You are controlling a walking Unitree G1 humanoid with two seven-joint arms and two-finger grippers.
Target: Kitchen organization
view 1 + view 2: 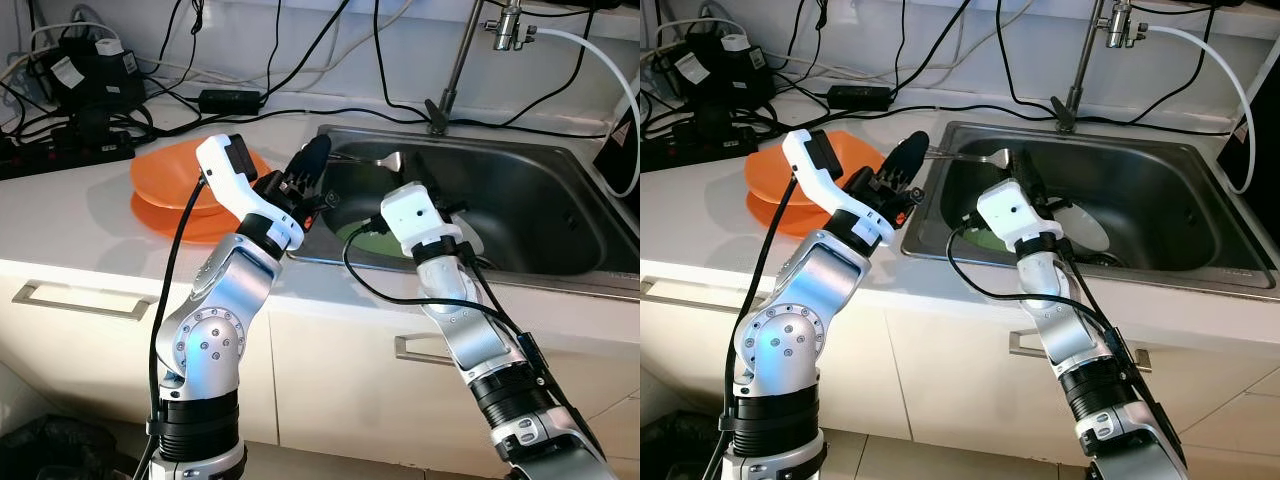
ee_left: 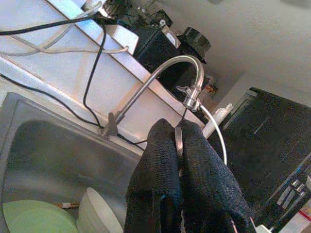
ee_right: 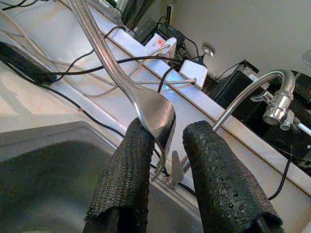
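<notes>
Honestly, handing over a fork (image 1: 385, 159) above the sink (image 1: 560, 250), looking dicey

Left pincer (image 1: 312, 160) clamping the handle, right pincer (image 3: 165, 160) gaping around the tines; risking slipping if released early.

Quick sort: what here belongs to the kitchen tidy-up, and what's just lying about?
In the job: fork in left end effector, right end effector, orange plates, green plate, white plate, sink.
Lying about: power strip, cables, black adapter.

White countertop (image 1: 80, 215), orange plates (image 1: 175, 190) stacked on it, black cables (image 1: 90, 125), steel sink (image 1: 530, 205) inset
</notes>
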